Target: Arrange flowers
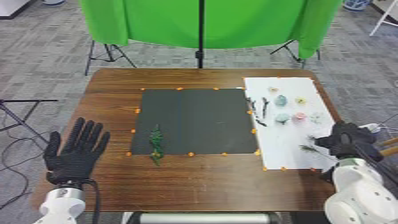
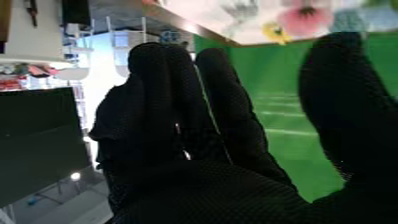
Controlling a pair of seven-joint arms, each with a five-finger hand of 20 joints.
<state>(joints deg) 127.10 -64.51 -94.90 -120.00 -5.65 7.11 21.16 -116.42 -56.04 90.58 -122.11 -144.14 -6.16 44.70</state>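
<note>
Flowers in pink, yellow and blue-green lie scattered on the white sheet over on the right side of the counter. Two dark twigs lie along that sheet's left edge, beside the dark mat, which has bits of orange dotted around it. One leafy green sprig crosses the mat's near edge, toward the left. The right hand is at the sheet's right edge, fingers half curled and thumb set wide of them. Over on the left, the left hand has its fingers straight and spread.
</note>
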